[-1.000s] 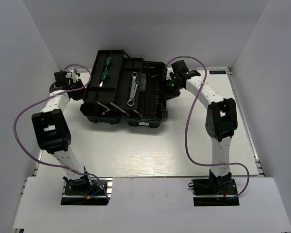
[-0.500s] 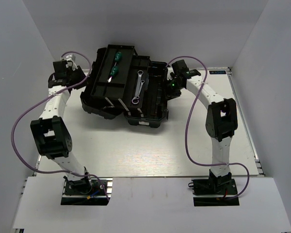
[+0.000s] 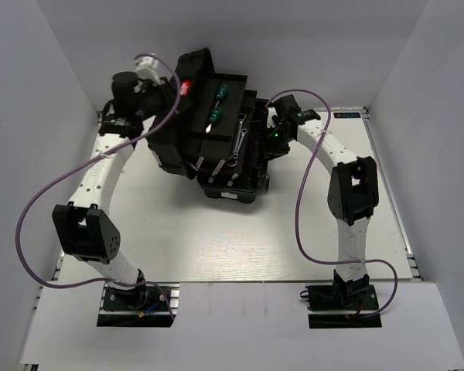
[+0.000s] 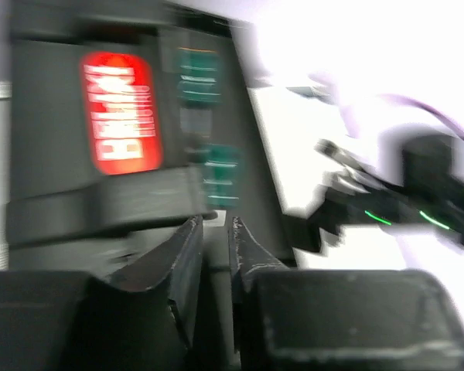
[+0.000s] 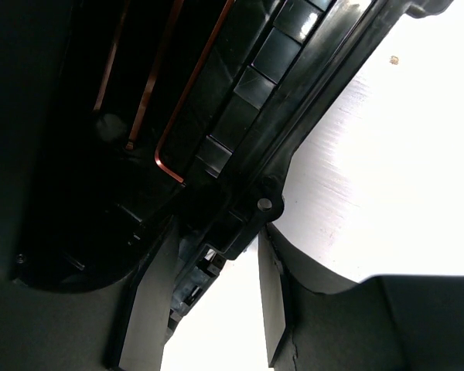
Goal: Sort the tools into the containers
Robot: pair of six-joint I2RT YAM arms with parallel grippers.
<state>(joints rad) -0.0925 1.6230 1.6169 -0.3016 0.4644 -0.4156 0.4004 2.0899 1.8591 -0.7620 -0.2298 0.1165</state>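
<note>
The box (image 3: 233, 184) sits far and central on the surface (image 3: 216, 239), its lid (image 3: 178, 127) tipped steeply up on the left. Two screwdrivers (image 3: 214, 114) and two wrenches (image 3: 237, 145) lie loose on the tilted panels. The right jaws clamp the box's right rim. The left jaws stand narrow at the lid's edge, too blurred to tell whether they pinch it. Tipped more, the lid may spill the tools unsorted, and a slipping rim grip would let the box skid.
</note>
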